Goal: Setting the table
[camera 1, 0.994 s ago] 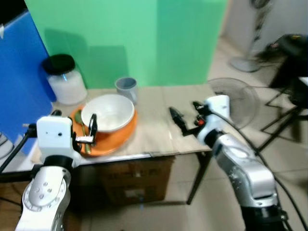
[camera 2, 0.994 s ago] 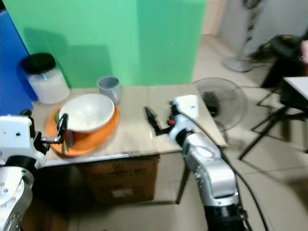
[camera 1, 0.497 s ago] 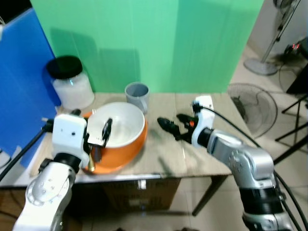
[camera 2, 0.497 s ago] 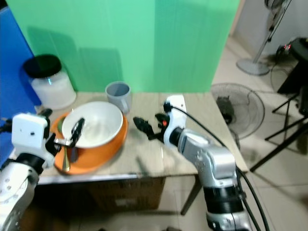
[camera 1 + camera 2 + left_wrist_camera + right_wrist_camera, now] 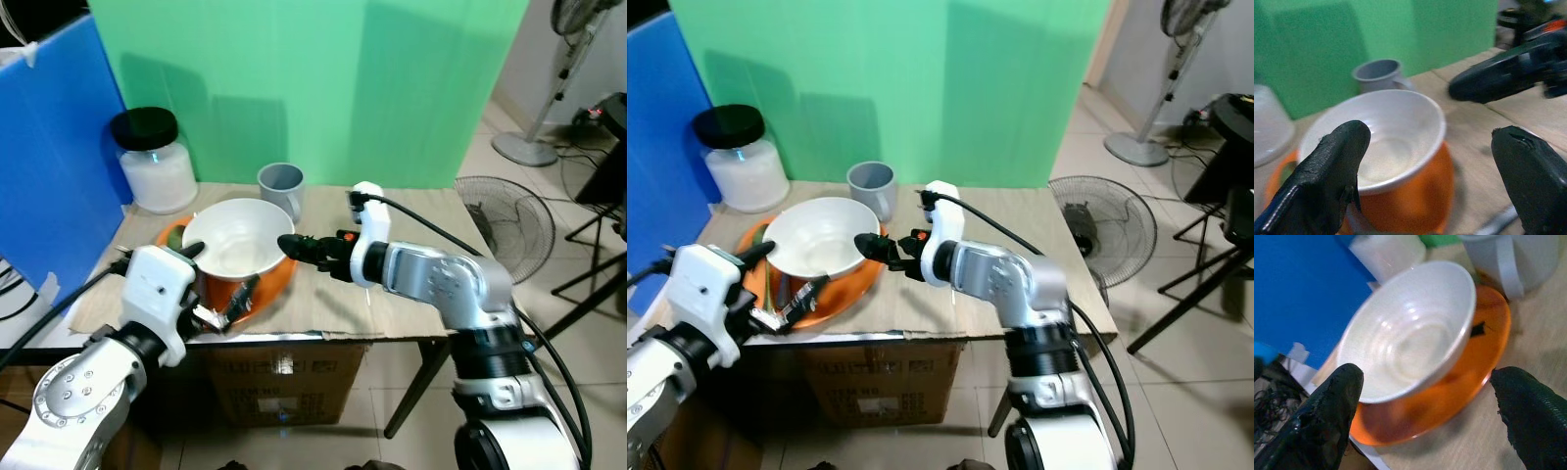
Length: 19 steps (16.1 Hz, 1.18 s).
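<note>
A white bowl (image 5: 233, 247) sits on an orange plate (image 5: 269, 284) at the table's left, with a grey cup (image 5: 281, 182) just behind it. Some utensils (image 5: 776, 286) lie on the plate's left side, partly hidden by my left arm. My left gripper (image 5: 216, 277) is open at the plate's near edge, one finger by the bowl's left rim and the other in front of the plate. My right gripper (image 5: 291, 244) reaches in from the right, open, with its tips at the bowl's right rim. The bowl (image 5: 1410, 333) lies between its spread fingers (image 5: 1327, 416) in the right wrist view.
A lidded white jar (image 5: 157, 171) stands at the table's back left, beside a blue board (image 5: 49, 166). A green screen (image 5: 313, 88) backs the table (image 5: 411, 206). A cardboard box (image 5: 284, 377) sits underneath. Two fans (image 5: 505, 220) stand on the floor to the right.
The camera has shifted. My right gripper has reached left up to the bowl's right rim. My left gripper has moved right from the plate's left side to its near edge.
</note>
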Tool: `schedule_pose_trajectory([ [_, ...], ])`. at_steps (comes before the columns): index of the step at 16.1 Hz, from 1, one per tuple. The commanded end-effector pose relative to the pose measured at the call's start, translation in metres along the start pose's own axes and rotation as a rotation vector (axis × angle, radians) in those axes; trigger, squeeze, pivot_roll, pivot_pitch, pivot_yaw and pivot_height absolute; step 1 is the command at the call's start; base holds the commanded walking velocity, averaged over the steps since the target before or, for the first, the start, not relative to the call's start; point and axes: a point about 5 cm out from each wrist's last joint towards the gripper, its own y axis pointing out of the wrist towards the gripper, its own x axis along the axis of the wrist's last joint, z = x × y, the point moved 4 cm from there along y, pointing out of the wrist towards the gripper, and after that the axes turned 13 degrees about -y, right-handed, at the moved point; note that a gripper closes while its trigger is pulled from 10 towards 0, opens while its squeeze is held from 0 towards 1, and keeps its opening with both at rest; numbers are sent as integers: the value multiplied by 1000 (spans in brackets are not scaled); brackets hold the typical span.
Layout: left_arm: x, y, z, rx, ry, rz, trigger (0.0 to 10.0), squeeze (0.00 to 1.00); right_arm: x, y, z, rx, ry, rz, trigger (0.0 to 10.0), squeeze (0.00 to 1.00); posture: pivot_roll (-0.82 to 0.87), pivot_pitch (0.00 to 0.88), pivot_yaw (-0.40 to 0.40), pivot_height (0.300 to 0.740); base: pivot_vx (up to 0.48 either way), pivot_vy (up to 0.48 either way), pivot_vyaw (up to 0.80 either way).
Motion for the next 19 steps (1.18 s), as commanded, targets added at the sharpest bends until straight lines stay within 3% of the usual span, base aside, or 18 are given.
schedule_pose_trajectory([
  [1, 0, -1, -6, -34, 3, 14, 10000, 0, 2, 2, -1, -20, 8, 17, 10000, 0, -15, 0, -21, 740, 0, 0, 0],
  [4, -1, -2, -8, -47, -2, 17, 10000, 0, -2, 11, 8, 48, 133, 58, 10000, 0, -7, 0, -22, 740, 0, 0, 0],
  [7, -4, -4, -7, -44, -4, 30, 10000, 0, 0, 19, 9, 36, 170, 50, 10000, 0, -8, 0, -20, 740, 0, 0, 0],
  [8, -4, -4, -7, -44, -4, 33, 10000, 0, 0, 23, 9, 27, 189, 48, 7686, 0, -8, 0, -20, 740, 0, 0, 0],
  [9, -5, -4, -7, -47, -3, 37, 10000, 0, 0, 26, 9, 21, 198, 54, 4392, 0, -8, 0, -19, 740, 0, 0, 0],
  [11, -5, -4, -8, -50, -4, 37, 10000, 0, 1, 31, 12, 22, 232, 57, 2275, 0, -7, 0, -21, 740, 0, 0, 0],
  [13, -5, -4, -9, -54, -3, 37, 10000, 0, 2, 37, 17, 20, 244, 60, 1922, 0, -7, 0, -23, 740, 0, 0, 0],
  [14, -5, -4, -9, -54, -4, 38, 10000, 0, 2, 40, 20, 22, 253, 61, 1176, 0, -7, 0, -24, 740, 0, 0, 0],
  [16, -6, -4, -9, -53, -4, 39, 10000, 0, 3, 43, 25, 36, 269, 60, 980, 0, -7, 0, -26, 740, 0, 0, 0],
  [17, -6, -5, -9, -51, -5, 41, 10000, 0, 4, 44, 28, 49, 278, 60, 314, 0, -6, 0, -27, 740, 0, 0, 0],
  [19, -7, -5, -9, -50, -6, 42, 10000, 0, 4, 46, 33, 71, 298, 61, 118, 0, -7, 0, -26, 740, 0, 0, 0],
])
